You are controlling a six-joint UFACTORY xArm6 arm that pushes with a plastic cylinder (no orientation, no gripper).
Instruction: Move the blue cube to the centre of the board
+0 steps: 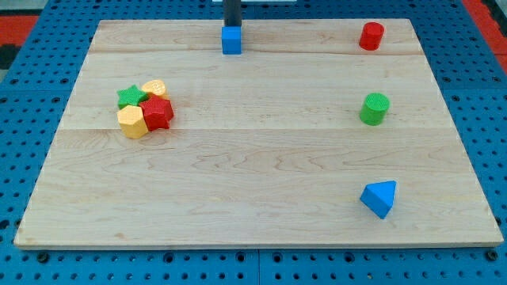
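Observation:
The blue cube (231,40) sits near the view's top edge of the wooden board (253,182), a little left of the middle. My tip (232,26) is at the cube's top side, right behind it and seemingly touching it. Only the rod's short lower part shows at the view's top edge.
A cluster at the view's left holds a green star (128,96), a yellow round block (154,88), a red block (158,113) and a yellow hexagonal block (131,122). A red cylinder (371,36), a green cylinder (375,108) and a blue triangular block (379,198) stand on the right.

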